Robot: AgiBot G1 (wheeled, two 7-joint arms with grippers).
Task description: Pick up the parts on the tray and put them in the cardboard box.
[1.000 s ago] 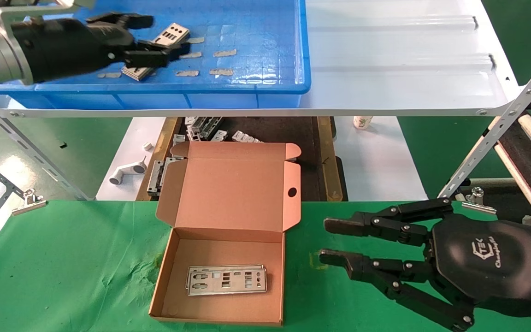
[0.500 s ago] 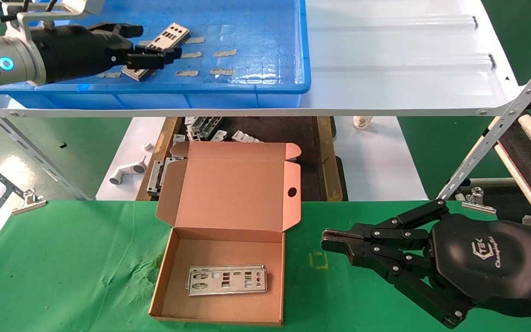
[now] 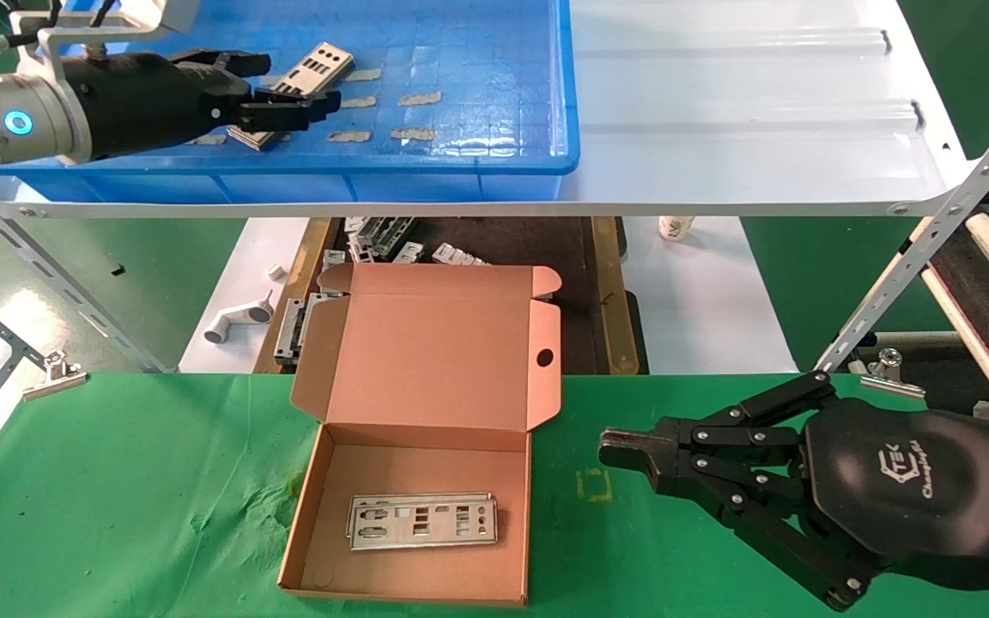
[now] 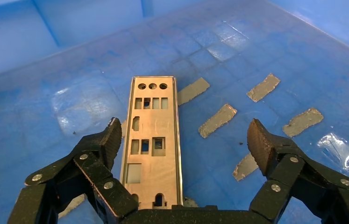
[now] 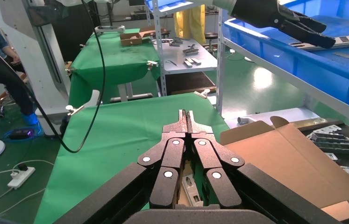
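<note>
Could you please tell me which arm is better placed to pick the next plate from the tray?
Left: its open claw straddles the silver punched metal plate in the blue plastic tray.

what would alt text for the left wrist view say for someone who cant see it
The left gripper is open over a thin silver metal plate punched with small holes, one black finger on each side of it. The plate lies flat on the gridded floor of a blue tray, with short tan tape strips stuck nearby.
</note>
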